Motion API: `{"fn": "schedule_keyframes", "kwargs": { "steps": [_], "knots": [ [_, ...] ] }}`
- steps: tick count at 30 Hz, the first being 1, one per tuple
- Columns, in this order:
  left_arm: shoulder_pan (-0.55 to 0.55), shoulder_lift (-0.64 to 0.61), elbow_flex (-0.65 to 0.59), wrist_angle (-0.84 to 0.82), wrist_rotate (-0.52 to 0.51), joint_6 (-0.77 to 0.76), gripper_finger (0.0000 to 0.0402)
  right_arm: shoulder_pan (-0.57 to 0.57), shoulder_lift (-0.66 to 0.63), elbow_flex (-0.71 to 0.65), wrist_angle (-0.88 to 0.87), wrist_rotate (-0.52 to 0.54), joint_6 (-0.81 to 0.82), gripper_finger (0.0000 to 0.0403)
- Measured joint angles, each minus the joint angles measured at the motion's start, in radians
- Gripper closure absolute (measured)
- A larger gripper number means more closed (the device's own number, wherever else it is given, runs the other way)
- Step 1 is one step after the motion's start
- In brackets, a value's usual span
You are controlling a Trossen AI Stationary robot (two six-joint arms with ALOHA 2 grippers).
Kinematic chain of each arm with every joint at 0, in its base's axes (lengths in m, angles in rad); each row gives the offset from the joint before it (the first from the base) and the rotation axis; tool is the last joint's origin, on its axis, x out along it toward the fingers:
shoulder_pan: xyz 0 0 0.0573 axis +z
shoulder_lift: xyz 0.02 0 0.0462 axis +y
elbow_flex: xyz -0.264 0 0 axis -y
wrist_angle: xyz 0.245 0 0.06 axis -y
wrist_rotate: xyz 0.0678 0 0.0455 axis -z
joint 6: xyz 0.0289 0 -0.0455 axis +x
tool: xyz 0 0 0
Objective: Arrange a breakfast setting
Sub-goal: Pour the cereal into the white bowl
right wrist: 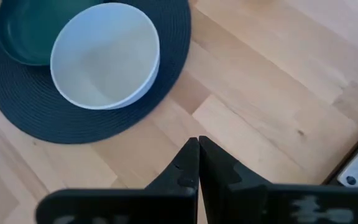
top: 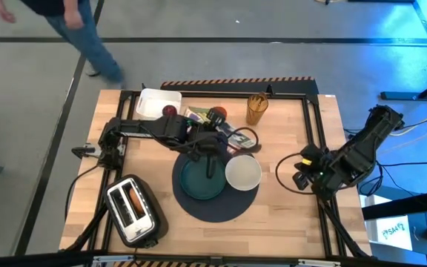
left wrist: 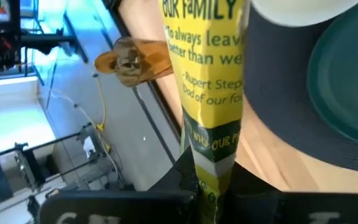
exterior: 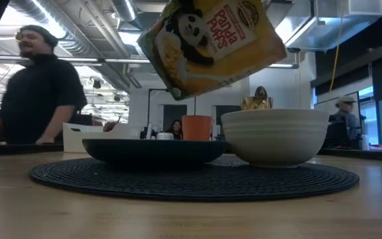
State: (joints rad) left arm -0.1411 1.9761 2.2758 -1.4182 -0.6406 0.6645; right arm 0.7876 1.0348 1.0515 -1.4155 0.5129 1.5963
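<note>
With the left gripper [left wrist: 213,186] pinched on the yellow cereal box [exterior: 211,41] above the teal plate [top: 199,180], the box should be tilted slowly over the white bowl [top: 242,172] on the mat [top: 221,208] near the tabletop's centre, while the right gripper [right wrist: 197,163], pressed together, waits at the right edge.

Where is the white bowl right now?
In the high view the white bowl sits on the dark-grey mat's right part, beside the teal plate.

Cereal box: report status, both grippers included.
Left gripper shut on the cereal box, held tilted above the teal plate. Right gripper shut, empty, parked beside the mat. White bowl empty.
</note>
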Motion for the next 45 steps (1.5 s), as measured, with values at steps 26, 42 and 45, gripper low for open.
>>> {"fn": "schedule_keyframes", "kwargs": {
  "steps": [26, 42, 45],
  "knots": [
    [-0.083, 0.014, -0.277, 0.192, -0.173, 0.482, 0.0399, -0.002, -0.005, 0.000, -0.085, 0.017, -0.003, 0.0402],
    [-0.080, 0.014, -0.277, 0.204, -0.225, 0.652, 0.0399, -0.002, -0.005, 0.000, -0.083, -0.026, -0.003, 0.0402],
    [-0.079, 0.014, -0.277, 0.204, -0.236, 0.664, 0.0399, -0.002, -0.005, 0.000, -0.084, -0.026, -0.003, 0.0402]
  ]
}}
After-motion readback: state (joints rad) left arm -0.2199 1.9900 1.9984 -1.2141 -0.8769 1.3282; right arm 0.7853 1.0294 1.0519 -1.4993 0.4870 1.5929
